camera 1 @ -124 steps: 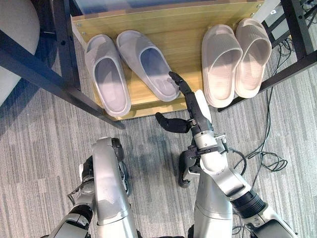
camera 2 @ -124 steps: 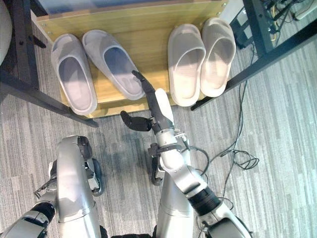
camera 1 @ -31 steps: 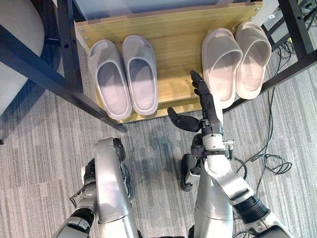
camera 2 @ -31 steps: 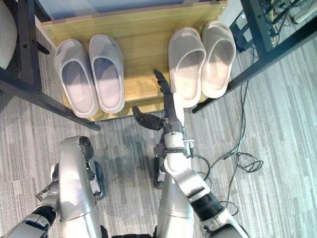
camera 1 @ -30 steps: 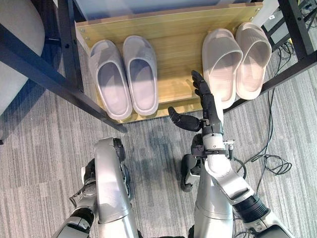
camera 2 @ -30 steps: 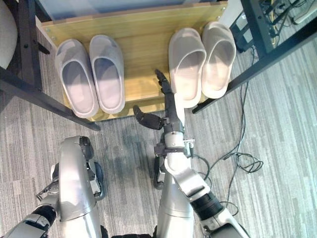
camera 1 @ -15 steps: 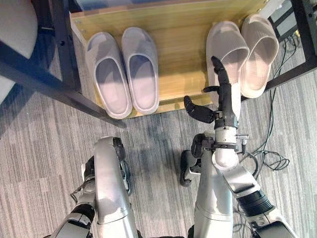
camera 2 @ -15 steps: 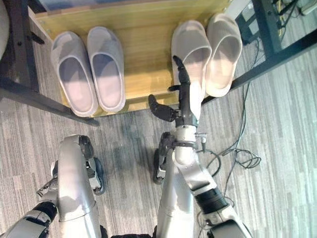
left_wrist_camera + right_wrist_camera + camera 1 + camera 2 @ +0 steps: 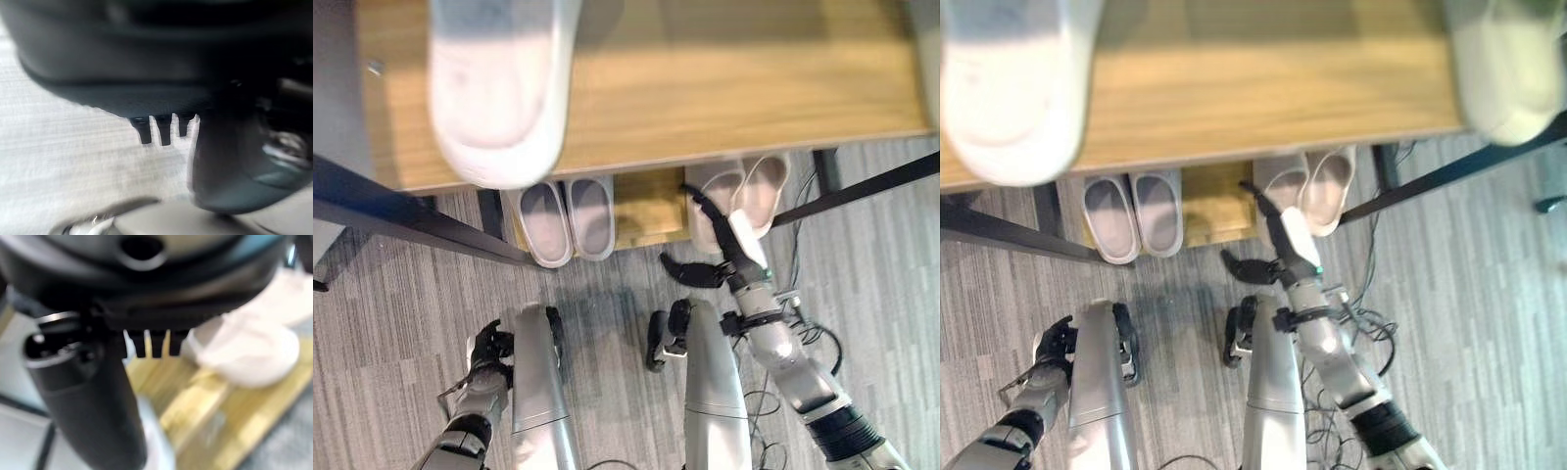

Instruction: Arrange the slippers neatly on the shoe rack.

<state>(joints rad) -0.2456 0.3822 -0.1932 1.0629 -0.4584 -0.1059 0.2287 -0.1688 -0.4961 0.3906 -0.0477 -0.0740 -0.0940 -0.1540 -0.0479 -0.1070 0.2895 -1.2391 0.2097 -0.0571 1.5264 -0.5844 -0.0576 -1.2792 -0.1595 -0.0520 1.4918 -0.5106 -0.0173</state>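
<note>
Two pairs sit on the wooden rack's lower shelf (image 9: pixel 646 211): grey slippers (image 9: pixel 570 208) on the left, side by side, and beige slippers (image 9: pixel 744 191) on the right. My right hand (image 9: pixel 732 257) is open in front of the shelf, its fingers straight and reaching up beside the inner beige slipper (image 9: pixel 249 352), thumb spread to the side. A pale slipper (image 9: pixel 499 78) lies on the rack's top board (image 9: pixel 724 88), and another (image 9: pixel 1506 61) sits at its right end. My left hand (image 9: pixel 481 351) hangs low on the left, fingers relaxed, holding nothing.
Dark metal frame bars (image 9: pixel 421 220) cross the view on both sides of the rack. Loose cables (image 9: pixel 803 338) lie on the grey striped carpet (image 9: pixel 391 323) to the right of my right arm.
The whole view has pulled up and back, so the top board now covers the upper half. The angled grey slipper now lies straight beside its mate; my right hand moved over to the beige pair.
</note>
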